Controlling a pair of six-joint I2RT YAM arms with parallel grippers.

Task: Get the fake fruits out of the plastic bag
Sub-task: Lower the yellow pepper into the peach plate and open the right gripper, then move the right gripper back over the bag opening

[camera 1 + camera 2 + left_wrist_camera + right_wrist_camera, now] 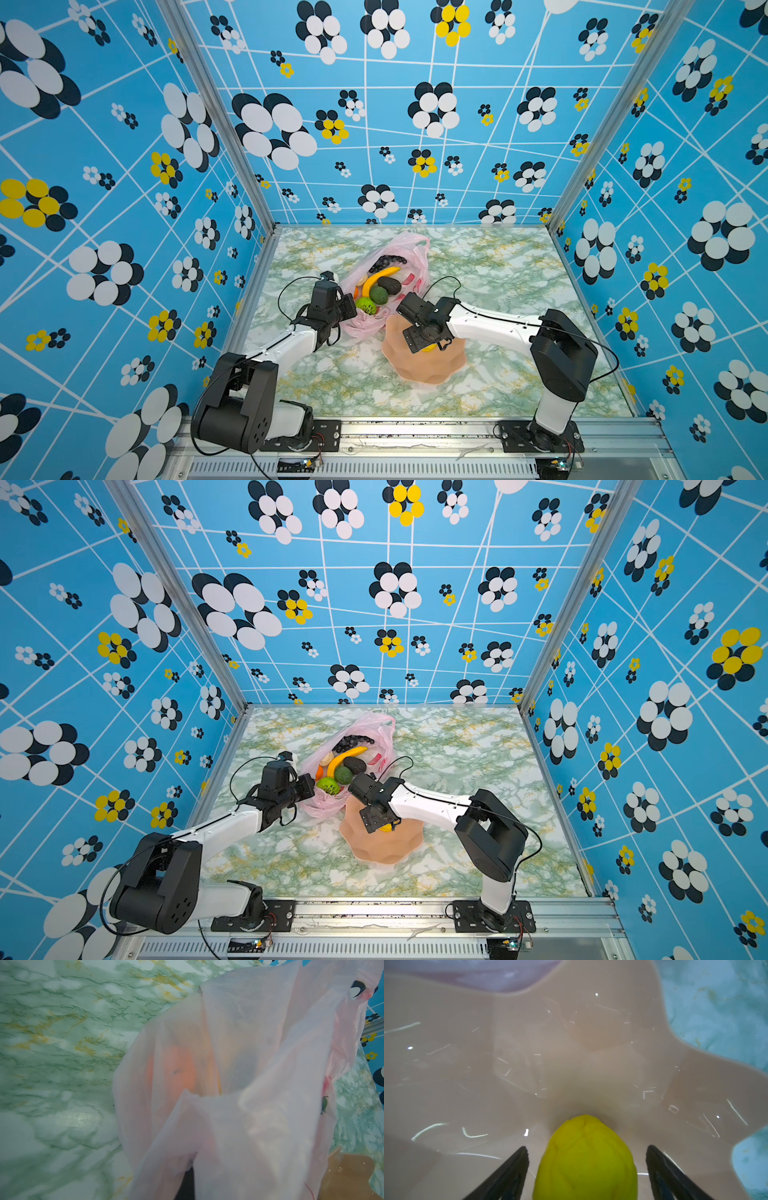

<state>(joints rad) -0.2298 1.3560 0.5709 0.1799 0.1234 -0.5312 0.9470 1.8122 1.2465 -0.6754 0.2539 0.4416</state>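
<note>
In the peach scalloped bowl (428, 372), nearest the arm bases, the yellow ribbed fruit (585, 1159) is seen lying between the spread fingers of the right gripper (586, 1147), which is open and stands clear of the fruit on both sides. Just beyond and to the left, the left gripper (348, 308) is closed on the near rim of the plastic bag (415, 253), whose pink film is draped across the left wrist view. Inside the gaping bag, which lies on the marble-patterned table (498, 270), two green fruits (378, 295) are found nearest, with the small orange (356, 292) just beside them. The dark avocado (389, 284), the banana (376, 279) and a pale piece (361, 279) are seen behind, and the grape bunch (388, 262) is lodged farthest back.
</note>
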